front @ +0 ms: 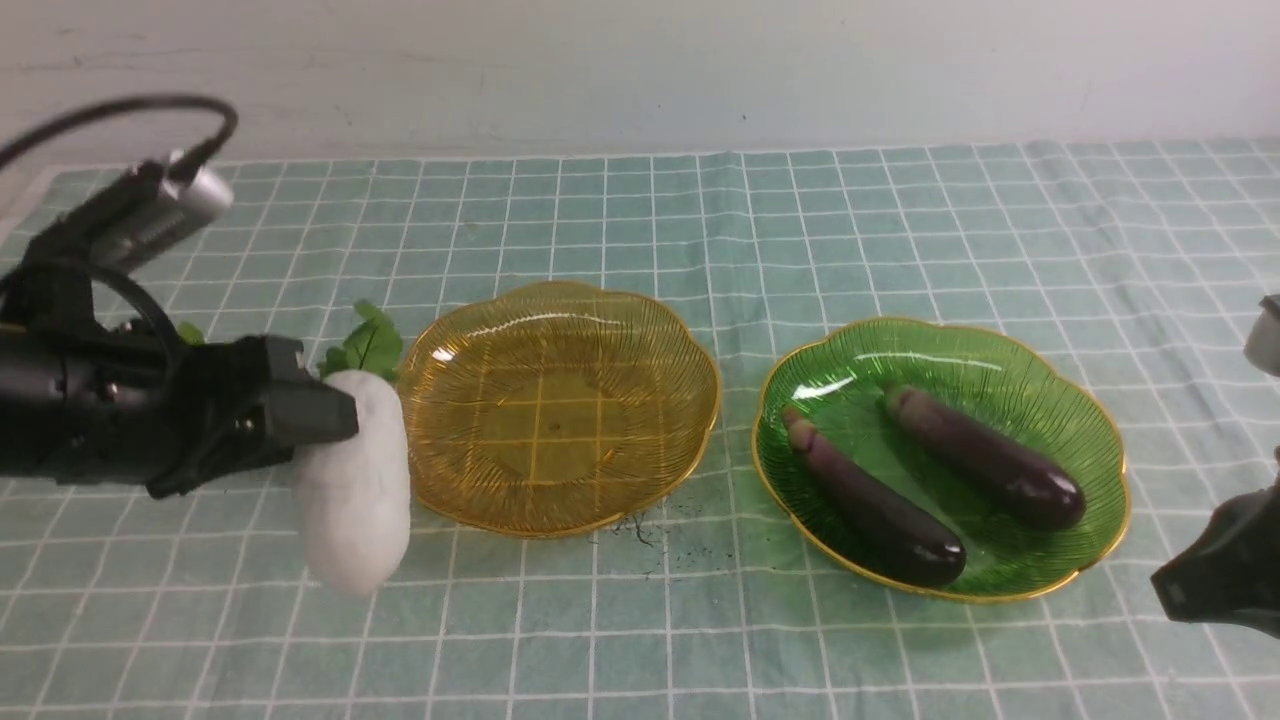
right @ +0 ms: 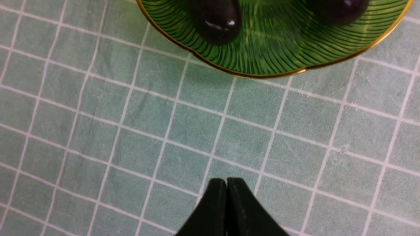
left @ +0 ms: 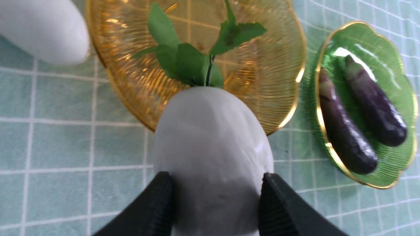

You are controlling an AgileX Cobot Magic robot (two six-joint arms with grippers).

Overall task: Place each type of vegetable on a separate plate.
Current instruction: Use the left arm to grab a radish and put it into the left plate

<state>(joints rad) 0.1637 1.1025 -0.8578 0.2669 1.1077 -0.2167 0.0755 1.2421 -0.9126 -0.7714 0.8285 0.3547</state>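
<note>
On cloth (left: 65, 144), 2 radishes (left: 213, 137) (left: 42, 29), 2 eggplants (left: 344, 134) (left: 374, 105), 2 plates (left: 282, 59) (left: 395, 68)

There are two plump white radishes (left: 213, 141) (left: 42, 29), two slender dark-purple eggplants (front: 880, 500) (front: 985, 455) and two ribbed translucent plates, amber (front: 560, 330) and green (front: 1000, 370).

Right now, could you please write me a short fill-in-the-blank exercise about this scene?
The green plate holds ____ eggplants.
The amber plate is ____.
The left gripper grips a radish with ____ leaves.
Missing words: two; empty; green.
</note>
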